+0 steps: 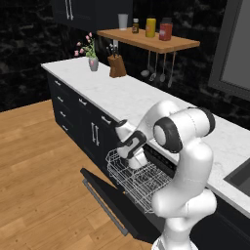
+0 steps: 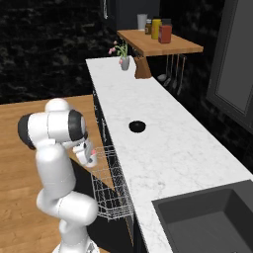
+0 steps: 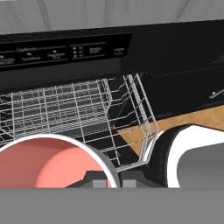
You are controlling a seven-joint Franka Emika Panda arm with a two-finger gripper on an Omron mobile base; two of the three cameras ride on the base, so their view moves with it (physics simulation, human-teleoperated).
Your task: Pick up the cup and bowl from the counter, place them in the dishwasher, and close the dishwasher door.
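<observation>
Gripper (image 3: 107,178) is clamped on the rim of the short grey-white cup with the red top (image 3: 52,164), fingertips (image 3: 131,176) pinched nearly together over its edge. In the left base view the white arm reaches down and holds the hand just over the white wire basket rack (image 1: 141,183), which is pulled out of the black built-in dishwasher (image 3: 65,52). In the right base view the cup (image 2: 90,157) sits tucked under the hand beside the rack. The hand view looks along the rack wires with the dotted control strip above; whether the cup base already touches the wires cannot be told.

Progress estimate: roughly a third.
- Cup: off the counter, at the rack, not yet released.
- Small shallow all-black bowl (image 2: 137,126): sits on the long white marble-patterned countertop (image 2: 163,148), well apart from the hand, untouched.
- Flat black dishwasher door with the long silver bar handle (image 1: 105,205): folded down toward the wooden floor, fully open.

Left to do, judging by the layout: release the cup into the rack, fetch the bowl, rack it, probably push the rack in, then lift the door shut.
</observation>
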